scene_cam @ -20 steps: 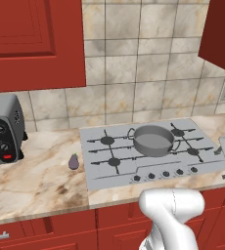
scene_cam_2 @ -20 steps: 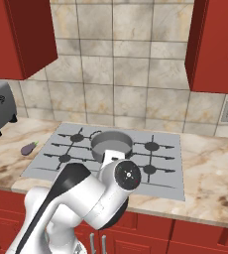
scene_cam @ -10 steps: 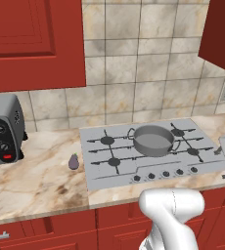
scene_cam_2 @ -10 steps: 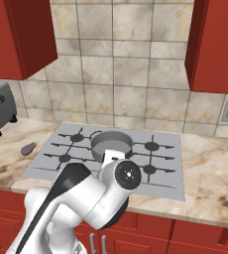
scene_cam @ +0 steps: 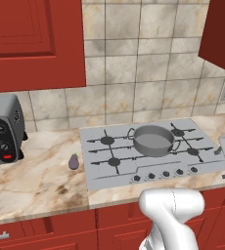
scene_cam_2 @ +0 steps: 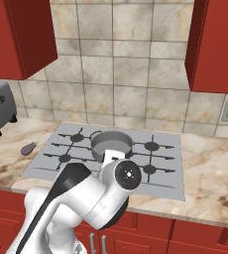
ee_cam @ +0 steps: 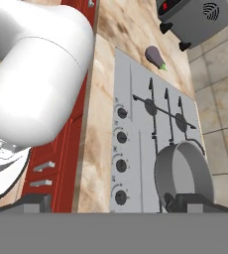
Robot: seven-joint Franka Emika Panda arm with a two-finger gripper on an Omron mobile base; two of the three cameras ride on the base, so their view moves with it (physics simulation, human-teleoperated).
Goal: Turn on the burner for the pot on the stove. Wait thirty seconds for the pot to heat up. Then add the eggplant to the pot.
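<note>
The grey pot (scene_cam: 153, 140) stands on the middle burner of the stove (scene_cam: 129, 168), a little right of centre. A row of small dark knobs (scene_cam: 166, 174) runs along the stove's front edge. The small purple eggplant (scene_cam: 74, 161) lies on the counter just left of the stove. In the hand view my gripper (ee_cam: 111, 202) is open and holds nothing. It looks across the stove (ee_cam: 136, 149) from its right front, with the knobs (ee_cam: 121, 165) ahead, the pot (ee_cam: 183, 173) near the right fingertip and the eggplant (ee_cam: 155, 57) far off. In the right base view my arm covers the stove's front edge below the pot (scene_cam_2: 112, 144).
A grey toaster oven (scene_cam: 2, 129) stands at the counter's left end, beyond the eggplant. Red cabinets hang above on both sides and line the front below the counter. Bare marble counter lies between the toaster oven and the stove and right of the stove (scene_cam_2: 165, 181).
</note>
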